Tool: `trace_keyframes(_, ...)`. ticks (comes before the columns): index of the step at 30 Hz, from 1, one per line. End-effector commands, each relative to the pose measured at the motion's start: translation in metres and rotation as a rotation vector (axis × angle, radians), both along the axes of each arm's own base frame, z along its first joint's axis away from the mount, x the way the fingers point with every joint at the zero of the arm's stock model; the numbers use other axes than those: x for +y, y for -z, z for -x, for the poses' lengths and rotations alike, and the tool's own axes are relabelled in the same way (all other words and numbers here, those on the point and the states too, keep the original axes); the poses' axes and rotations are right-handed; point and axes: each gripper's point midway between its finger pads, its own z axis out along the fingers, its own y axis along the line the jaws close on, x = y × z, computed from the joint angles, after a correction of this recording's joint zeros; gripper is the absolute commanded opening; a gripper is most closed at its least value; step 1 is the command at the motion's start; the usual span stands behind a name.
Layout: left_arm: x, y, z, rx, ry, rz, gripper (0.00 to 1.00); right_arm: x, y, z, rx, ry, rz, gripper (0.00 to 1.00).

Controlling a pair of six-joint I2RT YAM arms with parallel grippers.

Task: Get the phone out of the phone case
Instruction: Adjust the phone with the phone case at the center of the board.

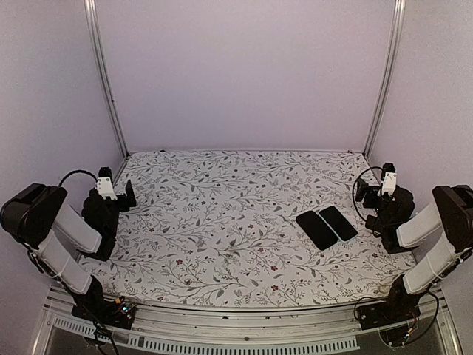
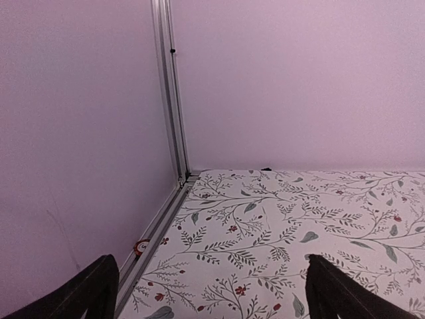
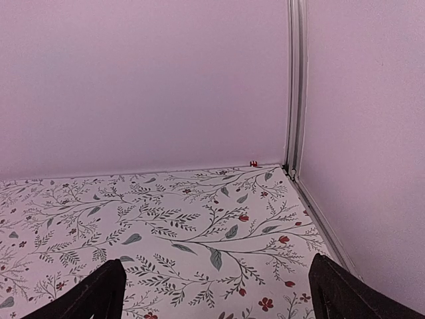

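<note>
Left arm base (image 1: 90, 296) at 7 o'clock, right arm base (image 1: 395, 305) at 5, then at 3 o'clock dark slab (image 1: 316, 230) touching second slab (image 1: 338, 222), likely phone and case already apart so task looks done, beyond them left gripper (image 1: 127, 194) at 10 and right gripper (image 1: 362, 192) at 2, both spread, empty.

A floral-patterned table (image 1: 222, 222) stands between pale walls (image 1: 244, 66), aluminium posts (image 1: 106, 74) at its back corners

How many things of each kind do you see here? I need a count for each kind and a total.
Dark flat slabs: 2, the left slab and the right slab, side by side.
Grippers: 2, left gripper and right gripper, both open.
Total: 4.
</note>
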Motion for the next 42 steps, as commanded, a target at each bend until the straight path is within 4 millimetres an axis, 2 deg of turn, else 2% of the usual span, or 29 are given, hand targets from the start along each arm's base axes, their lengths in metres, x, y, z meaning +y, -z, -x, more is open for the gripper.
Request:
trace_keyframes(1, 0.003, -0.001, -0.003, -0.002, -0.004, 0.002, 0.99, 0.001, 0.001, 0.001, -0.003, -0.009, 0.006, 0.99)
trace_keyframes(23, 0.003, -0.001, -0.003, -0.001, -0.006, 0.004, 0.99, 0.001, 0.001, 0.001, -0.003, -0.013, 0.006, 0.99)
trace_keyframes(31, 0.001, -0.013, 0.015, -0.066, -0.020, -0.014, 0.99, 0.001, 0.000, 0.001, -0.006, -0.009, 0.006, 0.99)
trace_keyframes(34, 0.000, -0.013, 0.015, -0.066, -0.018, -0.017, 0.99, 0.005, 0.000, -0.002, 0.010, -0.033, 0.008, 0.99)
trace_keyframes(38, -0.001, -0.013, 0.014, -0.064, -0.016, -0.018, 0.99, 0.012, -0.010, -0.010, 0.032, -0.079, 0.051, 0.99)
trace_keyframes(42, -0.003, -0.020, 0.010, -0.059, -0.004, -0.032, 0.99, 0.011, -0.015, -0.008, 0.039, -0.070, 0.060, 0.99)
